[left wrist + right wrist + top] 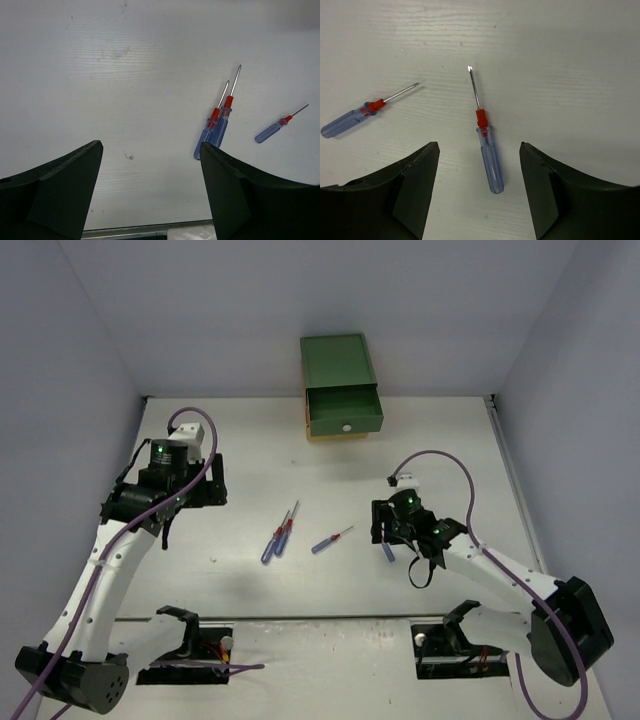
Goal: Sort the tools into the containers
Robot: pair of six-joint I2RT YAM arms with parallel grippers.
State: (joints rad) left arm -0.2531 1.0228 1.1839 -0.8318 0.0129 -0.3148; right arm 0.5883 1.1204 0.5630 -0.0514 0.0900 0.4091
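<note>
— White table (450, 440) and plain grey walls (300, 290) on three sides; we record that as the setting. What do we have at the hands?

— We find the right gripper (477, 145) over the table, jaws parted wide and gripping nothing. A blue-handled screwdriver (488, 155) lies flat between its fingers (415, 185), clear of both. Its red collar and steel shaft point away from the wrist.

— And the other arm?

— We note the left gripper (150, 145) over the table's left side, well apart from the tools. Its jaws are spread wide, with nothing between them and nothing held.

— Moving outward?

— Left of the right gripper we log a lone screwdriver (332, 540) with the same blue handle and red collar. It lies flat, tip toward the right rear. Further left, near the table's middle, a pair of screwdrivers (221, 125) lies side by side, handles touching and shafts pointing away from the arm bases. All four tools are on the table, well apart from the cabinet (335, 360).

— Where do the containers stand?

— We place the cabinet against the back wall, near its centre. Its green drawer (325, 420), the topmost, stands pulled out toward the arms, with a white knob (346, 427) on its front. Strips of orange and yellow show beneath it. We cannot tell whether those lower drawers are open or closed.
</note>
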